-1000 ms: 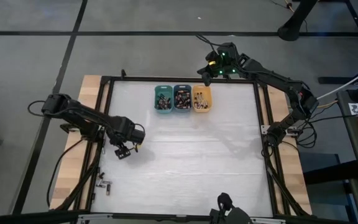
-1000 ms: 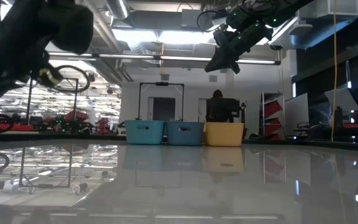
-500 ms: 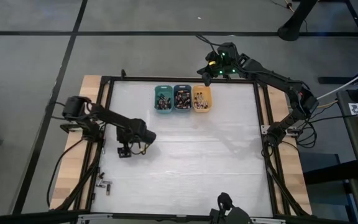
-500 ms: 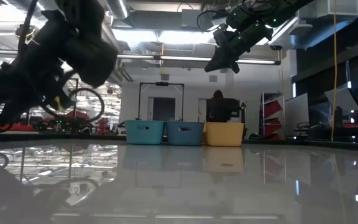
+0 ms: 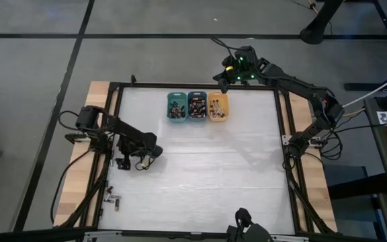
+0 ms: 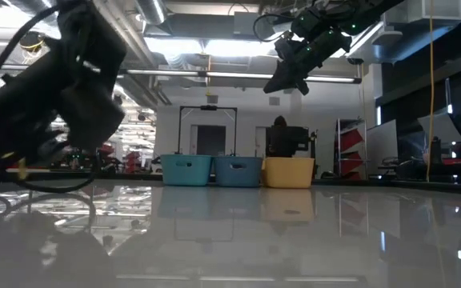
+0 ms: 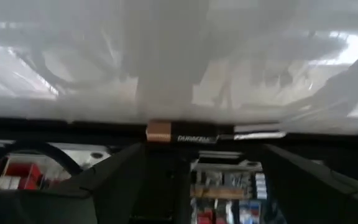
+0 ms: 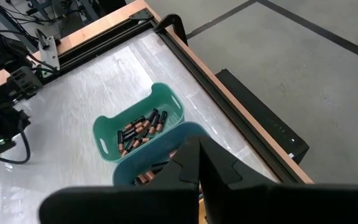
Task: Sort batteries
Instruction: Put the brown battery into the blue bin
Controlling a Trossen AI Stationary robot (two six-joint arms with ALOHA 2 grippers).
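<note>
Glossy white table, plastic bins

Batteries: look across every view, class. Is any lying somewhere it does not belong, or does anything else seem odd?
Yes. Most batteries sit in the teal bin and its neighbours, but a few loose batteries lie just inside the black frame, on the white surface at the table's left side. The open left hand is low by that rail, facing one Duracell battery.

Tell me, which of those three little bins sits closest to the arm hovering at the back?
The orange bin, at the right end of the row. The blue bin and teal bin lie farther from the right end effector.
</note>
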